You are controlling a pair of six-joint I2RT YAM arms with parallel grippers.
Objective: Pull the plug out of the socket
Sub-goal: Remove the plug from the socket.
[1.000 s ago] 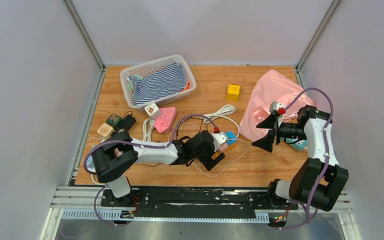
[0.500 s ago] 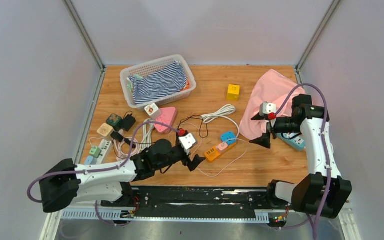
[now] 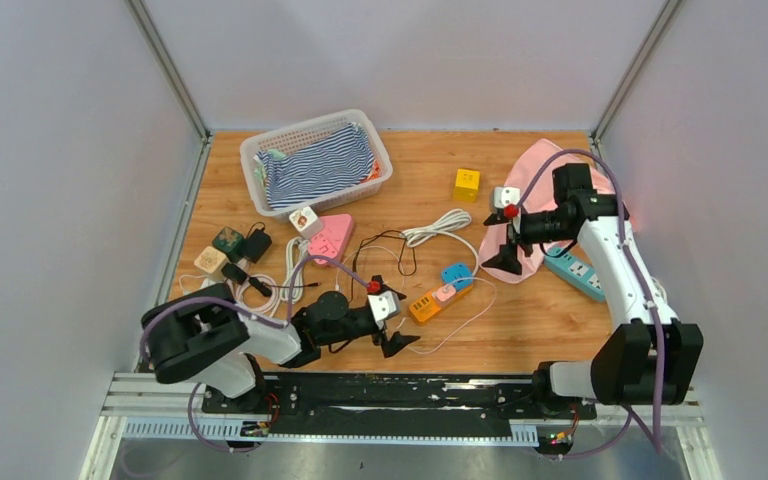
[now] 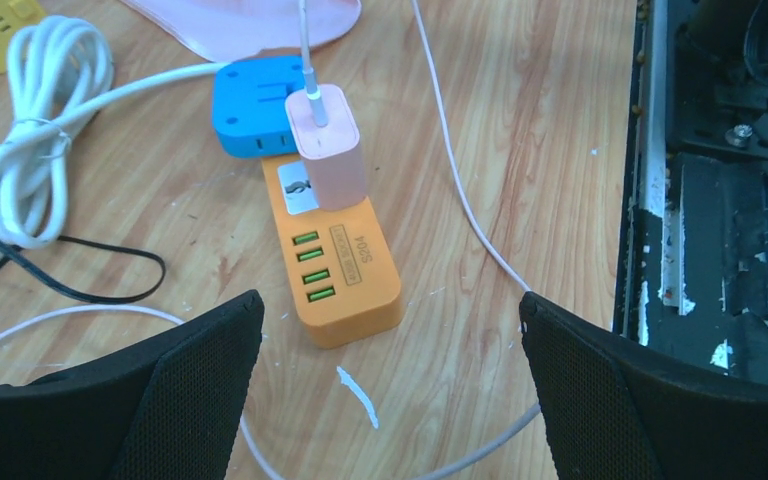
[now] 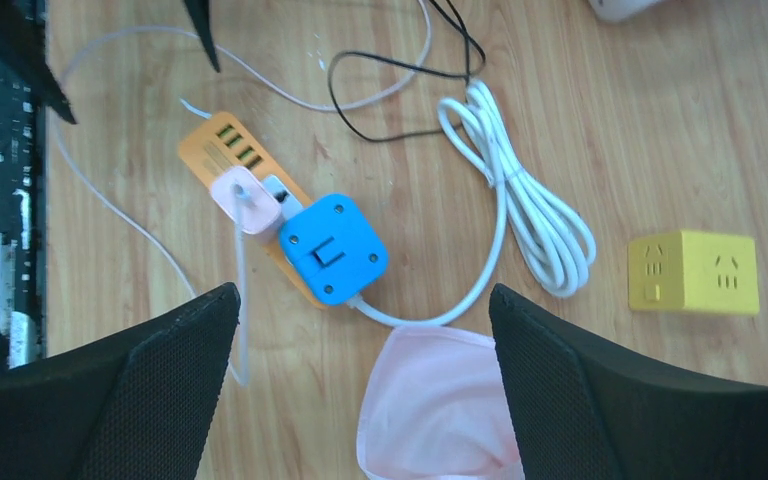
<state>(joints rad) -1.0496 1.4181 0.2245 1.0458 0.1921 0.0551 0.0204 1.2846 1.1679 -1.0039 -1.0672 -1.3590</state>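
Work unstarted: small pink plastic plug (image 4: 328, 145) sits seated in flat orange plastic socket strip (image 4: 345, 270), at 12 o'clock from left gripper (image 4: 390, 310); it and right gripper (image 5: 362, 292) both gape wide, holding nothing

- Two tools with black textured pads are counted: the left tool (image 3: 392, 322) and the right tool (image 3: 497, 242).
- One orange plastic power strip (image 4: 345, 270) is seen on the wooden worktop (image 3: 520, 330), and four green USB ports (image 4: 318, 265) are counted on it.
- One pale pink plug (image 4: 328, 150) is counted.
- Five cube-shaped blocks are counted: a blue cube adapter (image 5: 332, 248), a yellow cube socket (image 5: 693, 272), a white cube adapter (image 3: 304, 219), a dark green cube and a beige cube.
- One pink triangular socket block (image 3: 330, 238) and one light blue power strip (image 3: 572, 272) are counted.
- Two coiled white cables (image 5: 530, 215) and one thin black wire (image 5: 400, 70) are seen.
- One white plastic basket (image 3: 256, 152), one blue-and-white striped cloth (image 3: 315, 165) and one pink cloth (image 5: 430, 410) are counted.
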